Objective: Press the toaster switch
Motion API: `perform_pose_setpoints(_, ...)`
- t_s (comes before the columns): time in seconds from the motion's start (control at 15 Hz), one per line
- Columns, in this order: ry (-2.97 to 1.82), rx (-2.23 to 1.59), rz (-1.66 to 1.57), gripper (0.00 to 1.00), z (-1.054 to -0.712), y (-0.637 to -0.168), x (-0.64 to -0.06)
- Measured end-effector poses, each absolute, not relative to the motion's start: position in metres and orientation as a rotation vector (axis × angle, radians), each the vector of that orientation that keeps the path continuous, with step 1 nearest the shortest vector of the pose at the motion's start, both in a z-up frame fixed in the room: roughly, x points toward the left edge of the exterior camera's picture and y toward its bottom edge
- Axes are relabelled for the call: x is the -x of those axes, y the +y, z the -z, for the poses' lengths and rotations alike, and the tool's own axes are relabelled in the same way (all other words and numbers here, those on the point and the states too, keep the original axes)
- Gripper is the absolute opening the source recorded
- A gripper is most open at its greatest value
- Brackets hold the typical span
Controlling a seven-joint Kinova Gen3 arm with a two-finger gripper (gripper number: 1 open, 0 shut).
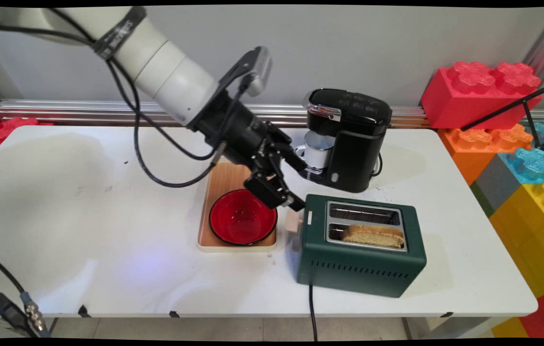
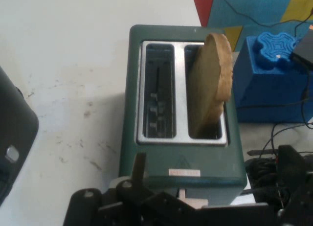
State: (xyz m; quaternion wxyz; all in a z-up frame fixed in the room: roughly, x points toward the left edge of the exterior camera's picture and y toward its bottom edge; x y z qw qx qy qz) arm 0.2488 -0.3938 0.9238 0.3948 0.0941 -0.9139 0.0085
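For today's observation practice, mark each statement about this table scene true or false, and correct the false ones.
1. A slice of toast stands in one toaster slot. True.
2. The other slot holds toast too. False: it is empty.
3. The red bowl sits on a wooden tray. True.
4. The cup stands on the tray. False: it sits in the black coffee maker.
5. The claw is at the toaster's lever end. True.
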Motion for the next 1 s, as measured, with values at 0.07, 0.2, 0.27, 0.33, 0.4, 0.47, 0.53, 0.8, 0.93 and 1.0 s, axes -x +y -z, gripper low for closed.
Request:
perform_pose_setpoints(0.07,-2.307,-0.229,-0.018,1.0,-0.92,-0.393,-0.255)
perform_pose_setpoints(0.2,-2.288,-0.206,-0.011,1.0,-0.911,-0.392,-0.268)
perform_pose_setpoints(0.27,-2.28,-0.193,-0.011,1.0,-0.906,-0.391,-0.274)
perform_pose_setpoints(0.33,-2.274,-0.182,-0.012,1.0,-0.903,-0.391,-0.279)
perform_pose_setpoints(0.4,-2.269,-0.174,-0.013,1.0,-0.9,-0.391,-0.283)
perform_pose_setpoints(0.47,-2.262,-0.165,-0.016,1.0,-0.897,-0.391,-0.287)
perform_pose_setpoints(0.53,-2.256,-0.155,-0.021,1.0,-0.894,-0.392,-0.29)
perform_pose_setpoints(0.8,-2.234,-0.125,-0.031,0.0,-0.886,-0.393,-0.299)
perform_pose_setpoints(0.93,-2.226,-0.122,-0.027,0.0,-0.884,-0.394,-0.301)
perform_pose_setpoints(1.0,-2.22,-0.12,-0.023,0.0,-0.881,-0.394,-0.302)
